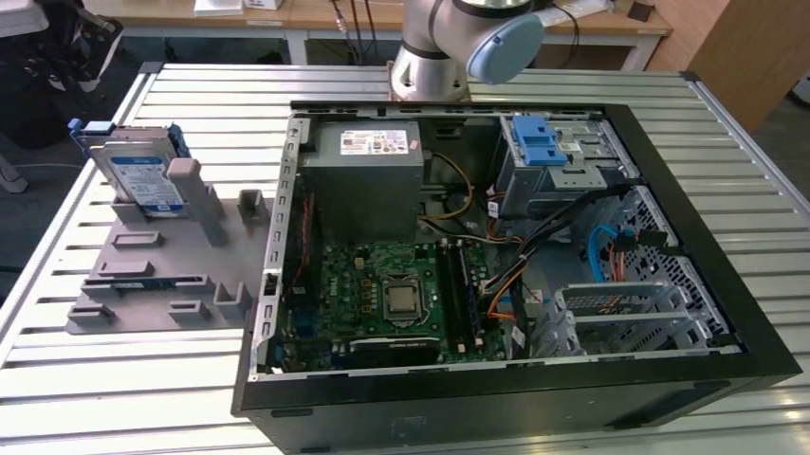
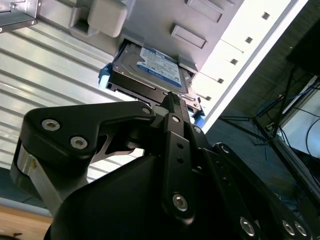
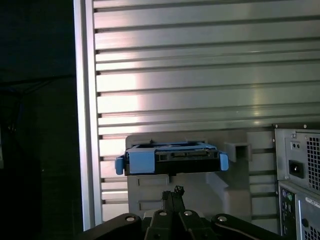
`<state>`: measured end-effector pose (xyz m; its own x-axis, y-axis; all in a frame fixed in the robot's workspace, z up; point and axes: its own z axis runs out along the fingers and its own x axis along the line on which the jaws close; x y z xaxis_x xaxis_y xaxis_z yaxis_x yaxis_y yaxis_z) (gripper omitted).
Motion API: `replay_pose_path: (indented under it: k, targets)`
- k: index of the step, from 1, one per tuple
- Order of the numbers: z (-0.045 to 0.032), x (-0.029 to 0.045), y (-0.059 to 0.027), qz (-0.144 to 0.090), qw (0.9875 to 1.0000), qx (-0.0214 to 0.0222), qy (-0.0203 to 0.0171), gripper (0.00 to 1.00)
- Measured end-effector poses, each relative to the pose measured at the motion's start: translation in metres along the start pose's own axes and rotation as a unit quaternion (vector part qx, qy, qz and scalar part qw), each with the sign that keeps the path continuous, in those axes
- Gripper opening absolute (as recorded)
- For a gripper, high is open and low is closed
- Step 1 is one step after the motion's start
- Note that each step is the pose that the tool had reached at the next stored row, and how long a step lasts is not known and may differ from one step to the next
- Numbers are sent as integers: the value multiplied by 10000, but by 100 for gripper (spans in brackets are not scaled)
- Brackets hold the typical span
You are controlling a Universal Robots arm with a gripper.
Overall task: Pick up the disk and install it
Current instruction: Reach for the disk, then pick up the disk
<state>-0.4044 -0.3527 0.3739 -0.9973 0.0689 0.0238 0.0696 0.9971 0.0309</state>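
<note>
Black gripper (image 2: 172,100) fingers, drawn together with nothing between them, hang just short of the disk (image 2: 150,70) in the second wrist view; in the first wrist view their tips sit close to the middle of its blue-railed edge. Whether they touch it cannot be told.

One disk (image 1: 137,175) stands on edge, leaning slightly, in a slot at the far end of a grey fixture plate (image 1: 152,275) in the exterior view, its white and blue label facing out and blue rails framing it. The plate also carries several raised blocks and holders, and lies on a slatted metal table (image 1: 76,398) towards the exterior view's left.

Beside the plate, one black computer case (image 1: 708,370) lies open on the same table. Inside, nearest the camera, is one green motherboard (image 1: 379,284); beyond it sit one grey power supply box (image 1: 367,180) with a white sticker and one silver drive cage (image 1: 570,175) with a blue latch (image 1: 538,142), with loose cables between them. Behind the case rises the arm (image 1: 443,47).
</note>
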Motion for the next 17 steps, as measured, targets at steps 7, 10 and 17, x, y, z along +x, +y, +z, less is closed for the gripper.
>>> replay_pose_path:
  k: [7, 10, 17]
  targets:
    - [2, 62, -4, 1, 10000, 0, 1, 11]
    - [2, 70, -5, -1, 10000, 0, 0, 11]
    - [3, 74, -5, -220, 9998, 6, 6, 11]
